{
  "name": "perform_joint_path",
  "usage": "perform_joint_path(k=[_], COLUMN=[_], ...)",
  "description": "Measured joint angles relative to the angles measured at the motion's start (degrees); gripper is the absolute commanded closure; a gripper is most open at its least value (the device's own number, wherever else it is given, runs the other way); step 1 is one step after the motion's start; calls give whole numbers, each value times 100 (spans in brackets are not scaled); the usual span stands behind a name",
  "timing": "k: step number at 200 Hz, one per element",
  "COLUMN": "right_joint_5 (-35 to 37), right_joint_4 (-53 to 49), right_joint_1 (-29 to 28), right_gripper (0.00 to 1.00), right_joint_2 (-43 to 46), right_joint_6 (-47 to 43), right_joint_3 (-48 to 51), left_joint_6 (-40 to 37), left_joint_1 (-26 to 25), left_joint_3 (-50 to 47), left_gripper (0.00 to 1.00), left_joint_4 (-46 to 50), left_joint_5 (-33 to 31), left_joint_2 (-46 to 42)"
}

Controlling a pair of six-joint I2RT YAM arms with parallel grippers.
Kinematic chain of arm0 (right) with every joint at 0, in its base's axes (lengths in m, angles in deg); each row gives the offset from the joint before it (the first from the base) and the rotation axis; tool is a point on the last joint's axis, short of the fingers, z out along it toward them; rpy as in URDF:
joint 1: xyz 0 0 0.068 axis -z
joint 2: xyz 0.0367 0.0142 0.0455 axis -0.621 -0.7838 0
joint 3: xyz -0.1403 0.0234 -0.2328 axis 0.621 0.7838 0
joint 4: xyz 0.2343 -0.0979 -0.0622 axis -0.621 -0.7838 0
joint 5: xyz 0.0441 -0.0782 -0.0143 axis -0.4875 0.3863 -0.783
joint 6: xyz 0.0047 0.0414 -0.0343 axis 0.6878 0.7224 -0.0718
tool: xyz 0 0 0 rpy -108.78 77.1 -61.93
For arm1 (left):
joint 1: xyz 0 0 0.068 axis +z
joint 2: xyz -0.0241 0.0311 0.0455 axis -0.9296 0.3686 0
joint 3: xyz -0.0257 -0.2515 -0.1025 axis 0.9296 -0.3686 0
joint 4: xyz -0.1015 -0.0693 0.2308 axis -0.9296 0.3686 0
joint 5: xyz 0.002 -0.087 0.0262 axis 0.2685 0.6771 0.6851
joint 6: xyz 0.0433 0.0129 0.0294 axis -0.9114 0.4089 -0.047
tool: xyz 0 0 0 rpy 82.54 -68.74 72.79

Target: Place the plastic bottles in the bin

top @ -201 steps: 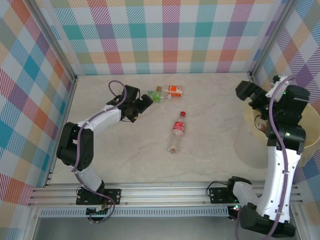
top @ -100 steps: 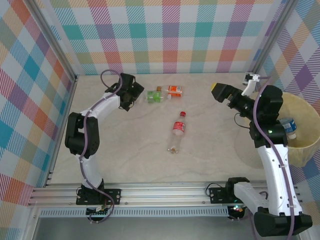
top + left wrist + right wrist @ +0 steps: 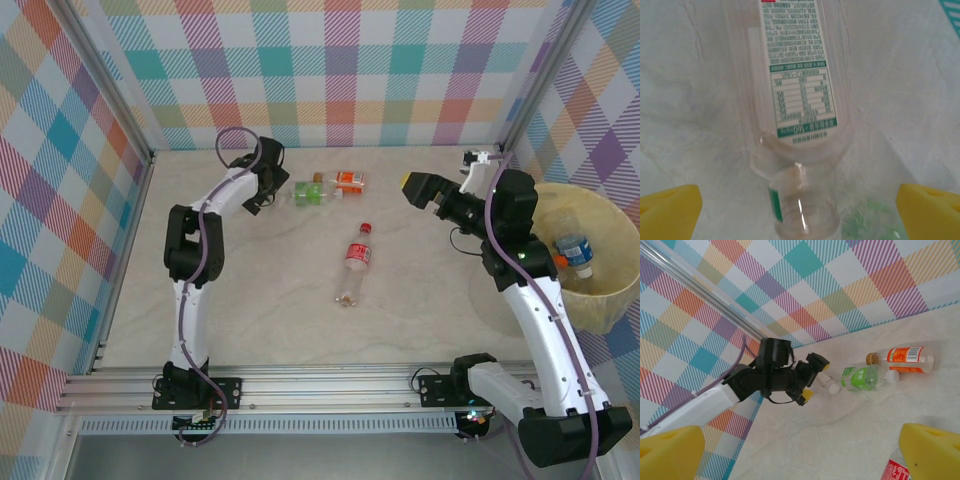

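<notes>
The left gripper (image 3: 799, 212) stands wide, the green-labelled bottle (image 3: 802, 75) lying cap-end between its fingertips; the right gripper (image 3: 800, 452), well apart, is wide too.

Left wrist view: the green-label bottle (image 3: 800, 90) runs off the top edge, its narrow end hits the bottom edge, and the label print's too blurry to read. The left fingers (image 3: 667, 212) are clipped at the bottom corners. Same deal for the right fingers (image 3: 670, 452), and the red-label bottle (image 3: 897, 469) there is chopped by the bottom edge. From above, the bin (image 3: 605, 310) gets cut by the right edge.
</notes>
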Motion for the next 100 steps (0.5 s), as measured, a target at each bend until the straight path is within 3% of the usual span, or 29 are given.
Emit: perform_joint_path(k=[46, 100], right_joint_5=[-2, 15], right_joint_4=[31, 28], right_joint_1=[-232, -466], right_gripper=[0, 0], right_joint_2=[-208, -455], right_joint_6=[-4, -50], right_joint_3=[0, 0], left_joint_6=[-173, -308], left_joint_1=[0, 0], left_joint_3=[857, 874], left_gripper=[4, 14], left_joint_4=[321, 463], left_joint_5=[-177, -431], left_joint_2=[772, 866])
